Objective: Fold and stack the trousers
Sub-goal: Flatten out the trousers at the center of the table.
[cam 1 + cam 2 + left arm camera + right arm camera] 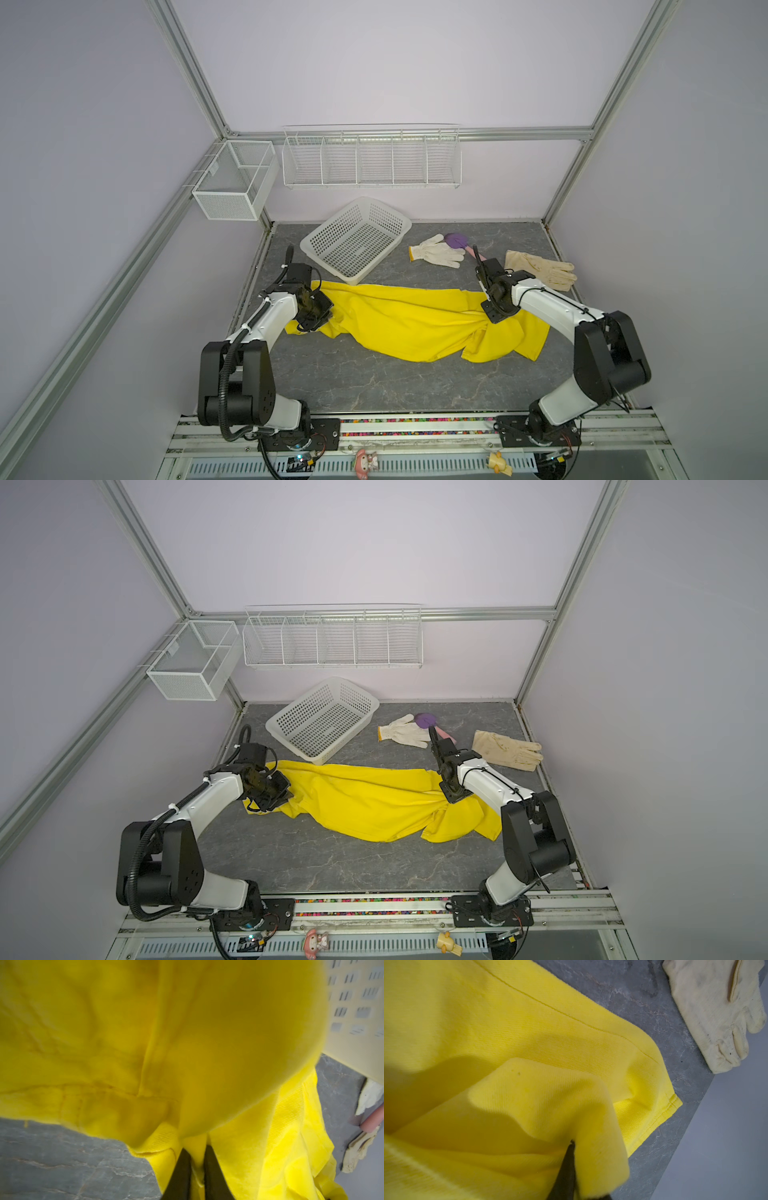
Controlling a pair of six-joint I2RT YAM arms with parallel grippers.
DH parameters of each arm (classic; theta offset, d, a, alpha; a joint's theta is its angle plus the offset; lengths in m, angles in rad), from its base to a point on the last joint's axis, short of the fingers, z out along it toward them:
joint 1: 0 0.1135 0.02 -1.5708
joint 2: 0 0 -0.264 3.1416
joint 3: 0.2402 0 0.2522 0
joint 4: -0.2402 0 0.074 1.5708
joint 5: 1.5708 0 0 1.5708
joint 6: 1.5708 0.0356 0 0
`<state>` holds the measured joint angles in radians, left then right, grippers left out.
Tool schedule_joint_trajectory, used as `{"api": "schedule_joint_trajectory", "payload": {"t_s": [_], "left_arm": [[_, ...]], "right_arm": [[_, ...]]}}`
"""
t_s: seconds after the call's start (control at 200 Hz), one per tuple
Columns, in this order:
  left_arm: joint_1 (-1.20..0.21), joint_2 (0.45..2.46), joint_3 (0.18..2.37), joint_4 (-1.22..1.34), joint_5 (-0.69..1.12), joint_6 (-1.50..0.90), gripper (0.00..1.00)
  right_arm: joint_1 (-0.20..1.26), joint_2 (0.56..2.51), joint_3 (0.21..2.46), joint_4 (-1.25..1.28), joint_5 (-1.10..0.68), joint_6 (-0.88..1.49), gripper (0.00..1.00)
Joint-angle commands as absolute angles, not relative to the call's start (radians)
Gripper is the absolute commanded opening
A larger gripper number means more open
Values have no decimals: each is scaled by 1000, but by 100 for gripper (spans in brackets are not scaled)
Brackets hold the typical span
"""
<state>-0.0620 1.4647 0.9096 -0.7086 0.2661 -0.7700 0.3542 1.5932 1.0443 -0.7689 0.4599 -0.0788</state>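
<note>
Found the trousers lying crosswise on the grey table, rumpled, stretched from one arm to the other in both top views. Logged the left gripper at the trousers' left end, set low on the cloth, with its two dark fingers drawn together on a narrow band of yellow fabric. Saw more fabric bulging close over that wrist camera and hiding most else. Logged the right gripper toward the trousers' right end, closed on a raised fold, with only one dark finger showing and the cloth draped over the rest. Noted creases running toward that pinch in a top view. Saw a stitched hem lying flat on the table just past the right gripper, in the right wrist view. Marked a white basket behind the left half of the trousers, its near corner at the cloth's edge. Marked a white knit glove behind the middle, apart from the cloth, and a cream glove behind the right arm, near the trousers but not touching.
</note>
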Motion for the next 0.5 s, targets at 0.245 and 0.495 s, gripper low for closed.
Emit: {"api": "schedule_joint_trajectory", "payload": {"t_s": [0.245, 0.495], "left_arm": [[-66, 1381, 1232, -1121, -6, -570, 0], [-64, 1245, 1263, -1334, -230, -532, 0]], "right_arm": [[331, 1476, 1108, -899, 539, -150, 10], [323, 1440, 1164, -946, 564, -227, 11]]}}
